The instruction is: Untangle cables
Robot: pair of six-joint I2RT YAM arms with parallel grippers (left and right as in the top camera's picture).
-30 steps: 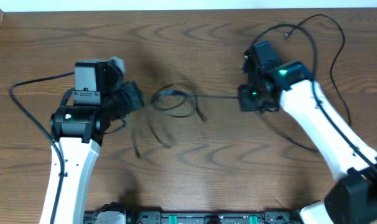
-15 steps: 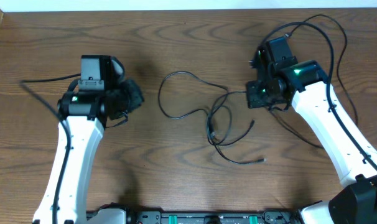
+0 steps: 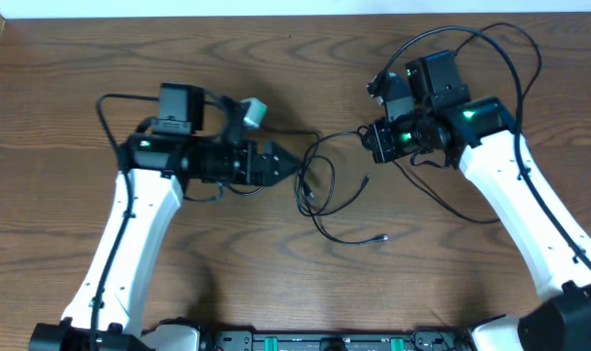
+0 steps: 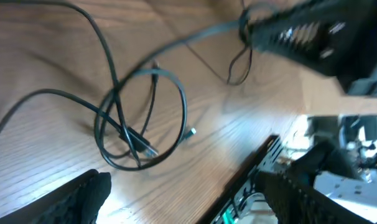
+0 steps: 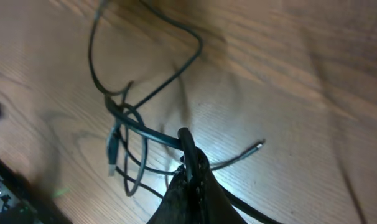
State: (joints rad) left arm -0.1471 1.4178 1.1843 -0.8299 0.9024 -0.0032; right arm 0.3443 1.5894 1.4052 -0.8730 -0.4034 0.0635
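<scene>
Cables [image 3: 310, 193]: loose tangle hanging above the worktop [image 3: 256, 283], between my two arms.
Right jaws: pressed together, pinching one strand.
Left jaws: spread, empty; the tangle lies just ahead of their tips.

cables [image 3: 313, 200]: held up above the table [image 3: 276, 292], at its middle — one strand runs right into the right gripper [image 3: 372, 141]
left gripper [image 3: 288, 164]: just left of the cables' loop
plug end [image 3: 381, 237]: in front, right of that loop
</scene>
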